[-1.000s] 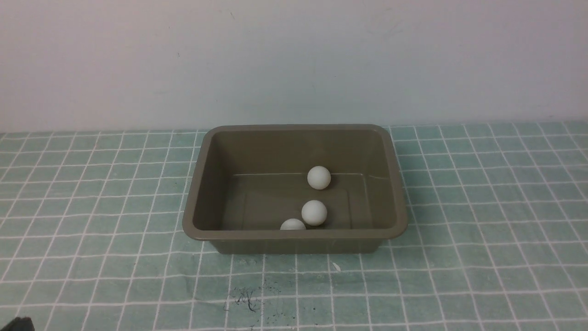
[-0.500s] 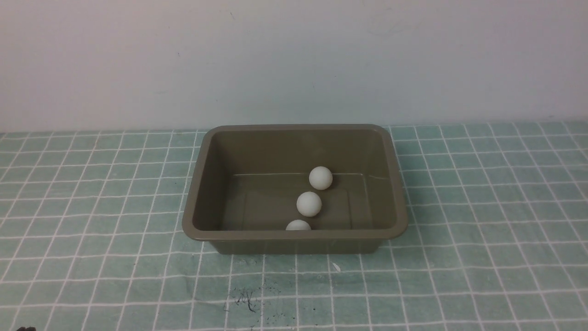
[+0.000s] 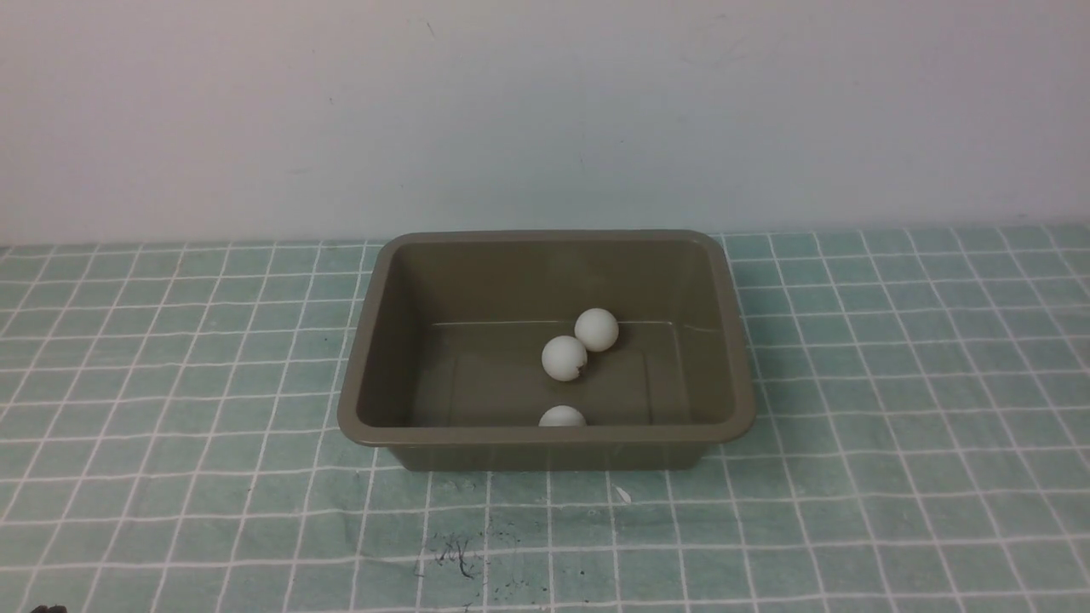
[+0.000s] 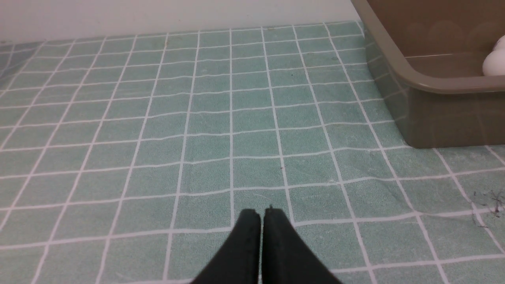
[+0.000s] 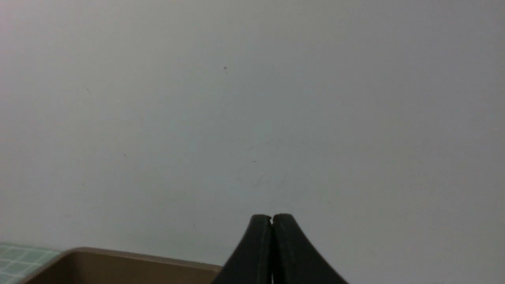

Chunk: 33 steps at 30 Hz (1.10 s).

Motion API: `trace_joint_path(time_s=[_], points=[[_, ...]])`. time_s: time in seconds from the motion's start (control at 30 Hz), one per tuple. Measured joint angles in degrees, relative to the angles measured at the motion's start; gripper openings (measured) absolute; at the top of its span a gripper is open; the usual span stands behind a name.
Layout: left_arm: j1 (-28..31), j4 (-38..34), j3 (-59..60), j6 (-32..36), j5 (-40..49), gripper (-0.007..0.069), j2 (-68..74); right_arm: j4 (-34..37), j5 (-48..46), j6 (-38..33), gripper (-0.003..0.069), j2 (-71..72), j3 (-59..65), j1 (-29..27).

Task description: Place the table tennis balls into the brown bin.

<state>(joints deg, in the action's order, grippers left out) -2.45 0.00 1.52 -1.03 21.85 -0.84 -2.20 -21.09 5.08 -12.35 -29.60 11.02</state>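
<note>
The brown bin [image 3: 366, 358] sits mid-table and holds all three table tennis balls: one at the back [image 3: 596, 329], one touching it just in front [image 3: 564, 358], and one half hidden behind the near wall [image 3: 562, 416]. In the left wrist view my left gripper [image 4: 262, 212] is shut and empty over the green cloth, well short of the brown bin [image 4: 398, 63], where a ball [image 4: 495, 63] peeks over the rim. In the right wrist view my right gripper [image 5: 271, 217] is shut and empty, facing the wall above the bin's rim [image 5: 118, 254].
A green checked cloth [image 3: 170, 383] covers the table, with a dark scribble mark [image 3: 456, 553] near the front edge. A pale wall [image 3: 545, 111] rises right behind the bin. A dark tip shows at the front view's lower left corner.
The middle ball has rolled toward the back of the bin and now touches the back ball. The near ball drifted slightly right. The dark arm part at lower left has dipped slightly.
</note>
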Motion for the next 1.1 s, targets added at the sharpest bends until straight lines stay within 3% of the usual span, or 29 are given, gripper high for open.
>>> trace_joint_path(time_s=[0.23,0.43,1.1], points=[[0.0,0.0,0.0,0.0,0.0,-0.0005,0.0,-1.8,-1.4,-0.1,-0.0015,5.2,14.5,-9.7],[0.0,0.0,-0.1,0.0,0.1,-0.0005,0.0,-1.9,-3.0,0.1,-0.0015,11.4,30.4,-12.8],[0.1,0.0,-0.1,0.0,0.1,-0.0005,0.0,-2.0,0.3,0.2,-0.0015,13.0,30.9,-12.8]])
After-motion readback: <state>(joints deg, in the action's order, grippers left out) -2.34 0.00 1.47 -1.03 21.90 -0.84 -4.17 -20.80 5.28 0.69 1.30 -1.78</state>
